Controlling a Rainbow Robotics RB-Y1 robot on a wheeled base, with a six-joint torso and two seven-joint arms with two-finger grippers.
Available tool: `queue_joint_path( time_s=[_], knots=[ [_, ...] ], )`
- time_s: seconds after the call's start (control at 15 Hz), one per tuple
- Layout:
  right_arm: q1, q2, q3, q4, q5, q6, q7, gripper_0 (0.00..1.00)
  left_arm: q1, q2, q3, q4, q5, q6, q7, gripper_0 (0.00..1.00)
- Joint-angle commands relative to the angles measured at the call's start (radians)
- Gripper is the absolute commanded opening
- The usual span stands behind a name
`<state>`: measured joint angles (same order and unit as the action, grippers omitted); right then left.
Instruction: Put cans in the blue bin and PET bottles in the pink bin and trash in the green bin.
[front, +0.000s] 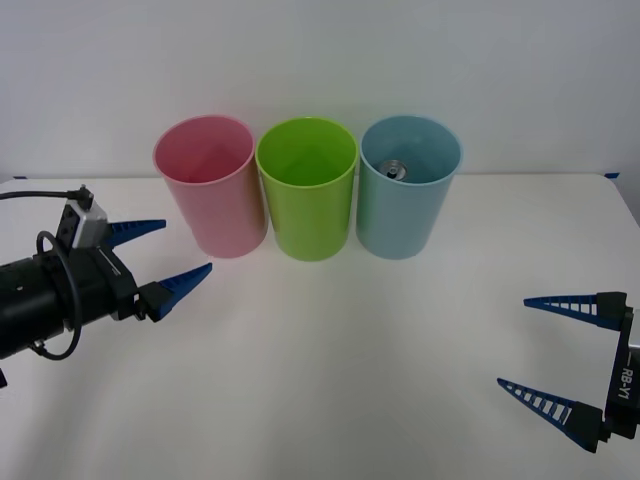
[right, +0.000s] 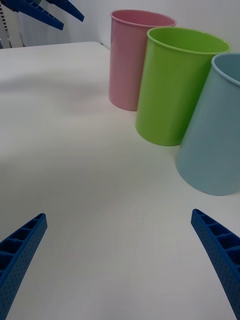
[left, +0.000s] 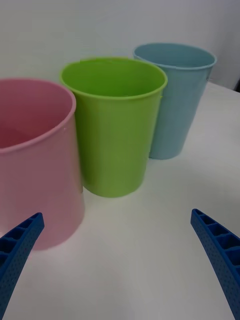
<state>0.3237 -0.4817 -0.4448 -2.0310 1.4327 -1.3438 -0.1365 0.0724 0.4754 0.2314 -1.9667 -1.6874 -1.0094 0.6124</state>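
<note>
High over the table (front: 330, 380) on its left side, the left gripper (front: 166, 253) hangs w/ blue fingers spread wide, holding nothing, tips just beside the pink bin (front: 208, 185). Right gripper (front: 545, 348) sits at the near right edge — fingers wide apart too, empty, well apart from the bins. Pink bin, green bin (front: 308, 187) and blue bin (front: 408, 185) stand upright in a tight row at the back. Can (front: 393, 170) lies inside the blue bin — silver top w/ pull tab showing.
</note>
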Motion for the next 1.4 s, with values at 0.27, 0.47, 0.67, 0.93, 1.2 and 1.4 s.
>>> queue_joint_path(
  time_s=[0.27,0.47,0.67,0.93,1.2,1.4],
  knots=[
    [0.0,0.0,0.0,0.0,0.0,0.0,0.0,1.0,0.095,-0.035,-0.026,-0.034,-0.094,-0.001,0.03,1.0],
    [0.0,0.0,0.0,0.0,0.0,0.0,0.0,1.0,0.147,-0.037,-0.034,-0.052,-0.094,-0.001,0.038,1.0],
    [0.0,0.0,0.0,0.0,0.0,0.0,0.0,1.0,0.188,-0.037,-0.038,-0.052,-0.095,-0.001,0.033,1.0],
    [0.0,0.0,0.0,0.0,0.0,0.0,0.0,1.0,0.222,-0.035,-0.037,-0.052,-0.115,-0.001,0.03,1.0],
    [0.0,0.0,0.0,0.0,0.0,0.0,0.0,1.0,0.222,-0.035,-0.038,-0.054,-0.124,-0.001,0.029,1.0],
    [0.0,0.0,0.0,0.0,0.0,0.0,0.0,1.0,0.222,-0.035,-0.038,-0.054,-0.124,-0.001,0.029,1.0]
  ],
)
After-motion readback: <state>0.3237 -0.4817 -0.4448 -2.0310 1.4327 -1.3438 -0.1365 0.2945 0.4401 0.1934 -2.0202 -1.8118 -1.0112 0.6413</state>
